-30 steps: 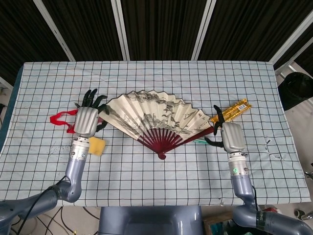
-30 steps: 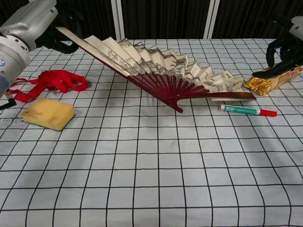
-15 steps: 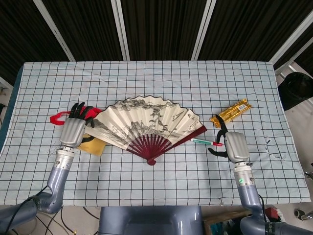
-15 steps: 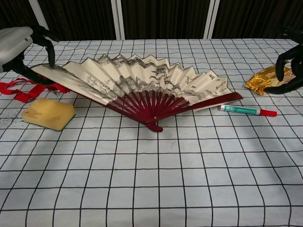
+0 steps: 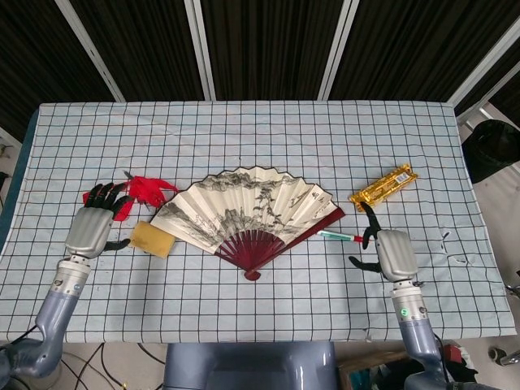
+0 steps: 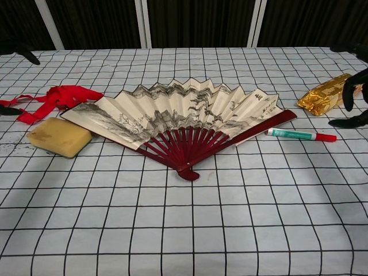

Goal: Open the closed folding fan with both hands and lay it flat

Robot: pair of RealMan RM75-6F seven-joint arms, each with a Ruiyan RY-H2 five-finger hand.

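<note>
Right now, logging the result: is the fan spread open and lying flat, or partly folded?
Spread open and flat: the fan lies on the tablecloth with its pleats fanned wide, and neither hand touches it.

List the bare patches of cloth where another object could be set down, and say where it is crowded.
Free: the far strip behind the fan, and the near strip below its pivot. Crowded: left, where red ribbon and sponge adjoin the fan; right, around pen, gold packet and right hand.

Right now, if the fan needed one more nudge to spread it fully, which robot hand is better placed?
Probably the left robot hand: it is open beside the fan's leaf edge, with the sponge and red ribbon between. The right robot hand has the pen in its way.
</note>
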